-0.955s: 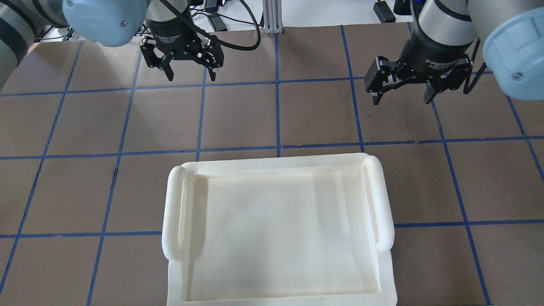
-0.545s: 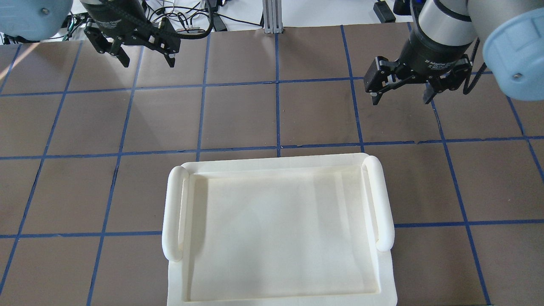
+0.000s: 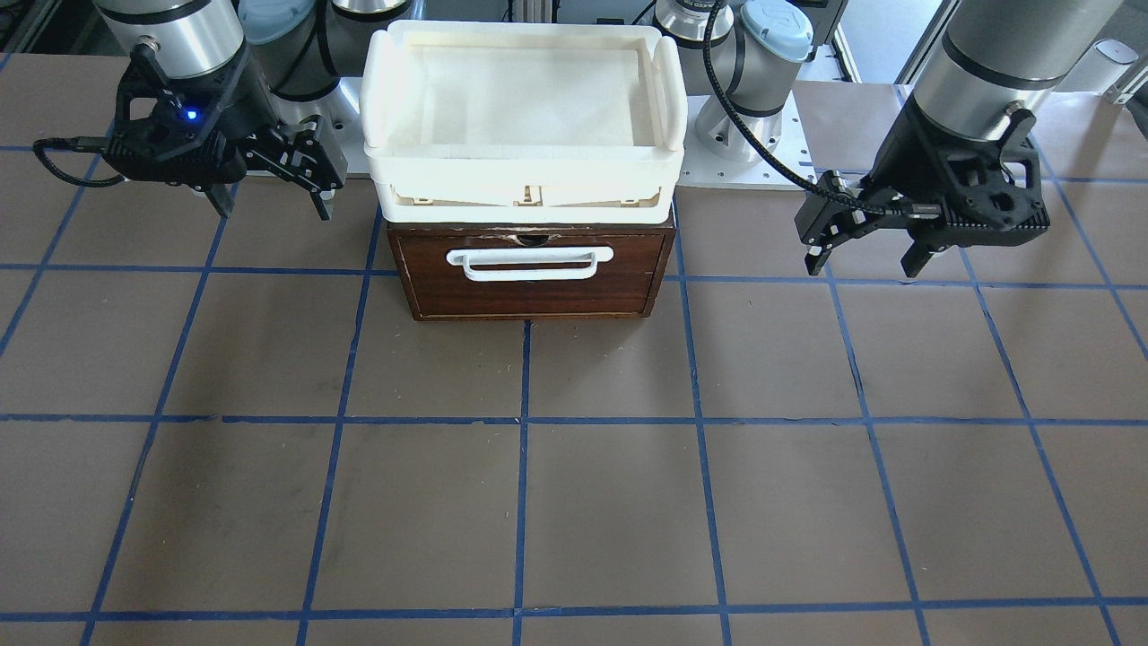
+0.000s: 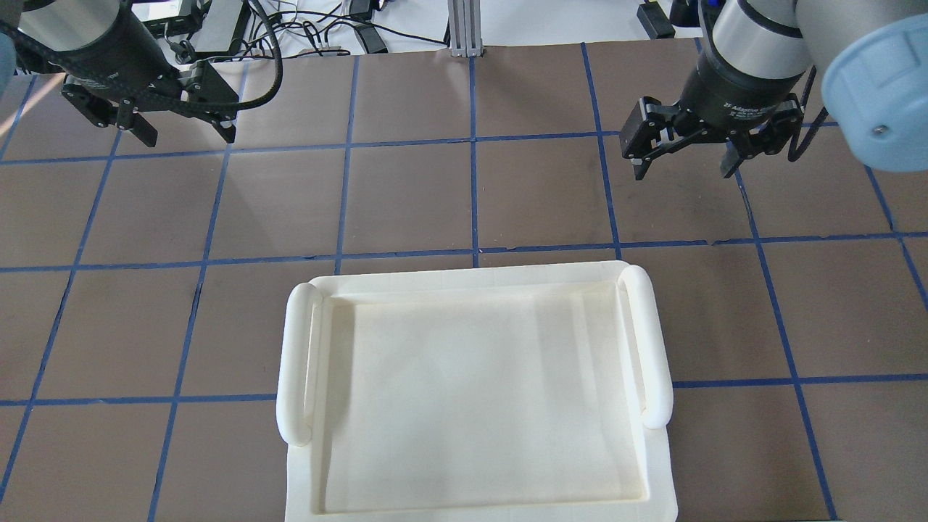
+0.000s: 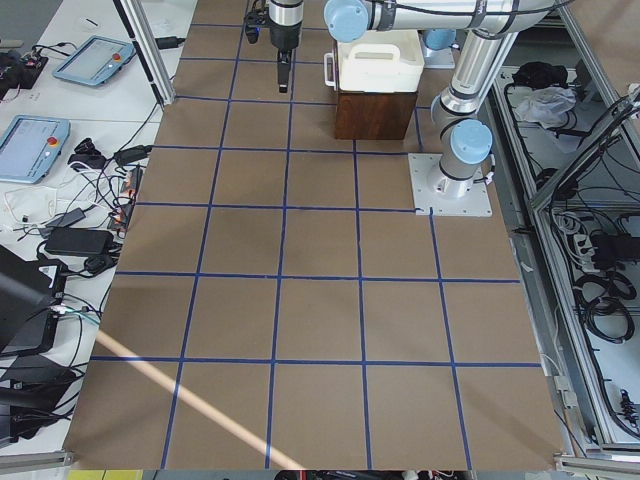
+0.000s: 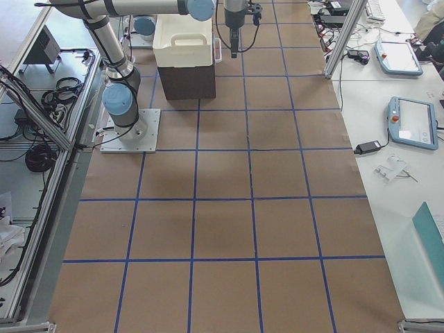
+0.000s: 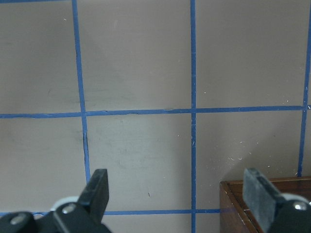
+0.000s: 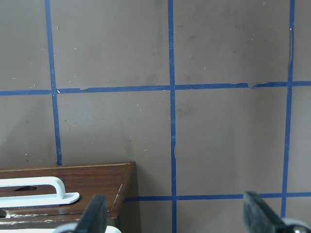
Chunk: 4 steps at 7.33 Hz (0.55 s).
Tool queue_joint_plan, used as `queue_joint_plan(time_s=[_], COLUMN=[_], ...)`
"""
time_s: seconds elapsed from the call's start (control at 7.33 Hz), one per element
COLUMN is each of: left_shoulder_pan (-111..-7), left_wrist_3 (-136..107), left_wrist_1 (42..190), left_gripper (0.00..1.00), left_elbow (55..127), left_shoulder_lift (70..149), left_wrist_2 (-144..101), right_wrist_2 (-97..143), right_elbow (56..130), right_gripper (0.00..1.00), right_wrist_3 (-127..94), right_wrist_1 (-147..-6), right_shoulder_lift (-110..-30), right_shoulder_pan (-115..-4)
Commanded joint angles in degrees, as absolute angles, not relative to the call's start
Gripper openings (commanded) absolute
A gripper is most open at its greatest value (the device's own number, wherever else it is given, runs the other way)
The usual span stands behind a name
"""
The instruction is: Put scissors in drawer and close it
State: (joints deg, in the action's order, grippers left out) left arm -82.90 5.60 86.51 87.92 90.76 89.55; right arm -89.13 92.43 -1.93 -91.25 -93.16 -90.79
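The dark brown wooden drawer (image 3: pixel 529 292) with its white bar handle (image 3: pixel 529 263) looks pushed in, flush with its box. No scissors show in any view. My left gripper (image 3: pixel 861 266) hangs open and empty above the table beside the drawer; it also shows in the overhead view (image 4: pixel 188 136). My right gripper (image 3: pixel 273 211) hangs open and empty on the drawer's other side, also in the overhead view (image 4: pixel 681 172). The right wrist view shows the drawer front (image 8: pixel 73 187) and handle (image 8: pixel 34 191); the left wrist view shows a drawer box corner (image 7: pixel 238 206).
A cream plastic tray (image 3: pixel 520 161) sits on top of the drawer box and hides it in the overhead view (image 4: pixel 471 279). The brown table mat with blue grid lines (image 3: pixel 610 502) stretches in front. Cables lie beyond the far edge (image 4: pixel 326 32).
My left arm has swung toward the overhead view's left, away from the middle. My right gripper has barely moved. Both stay open.
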Motion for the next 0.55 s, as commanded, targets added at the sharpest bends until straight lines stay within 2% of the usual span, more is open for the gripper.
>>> queue_joint_plan(time_s=[0.0, 0.41], left_shoulder_pan=[-82.88, -83.85], left_wrist_3=[2.29, 0.09], left_wrist_1=[86.48, 86.31], left_gripper=[1.00, 1.00], left_elbow=[89.73, 89.74], left_shoulder_lift=[89.30, 89.47], left_wrist_2=[89.73, 89.47], right_wrist_2=[-89.12, -89.30], right_elbow=[92.63, 92.64], right_gripper=[1.00, 1.00], right_wrist_3=[-1.85, -1.85], right_wrist_1=[-91.32, -91.41], right_shoulder_lift=[-93.16, -93.25], right_shoulder_pan=[-90.79, -90.79])
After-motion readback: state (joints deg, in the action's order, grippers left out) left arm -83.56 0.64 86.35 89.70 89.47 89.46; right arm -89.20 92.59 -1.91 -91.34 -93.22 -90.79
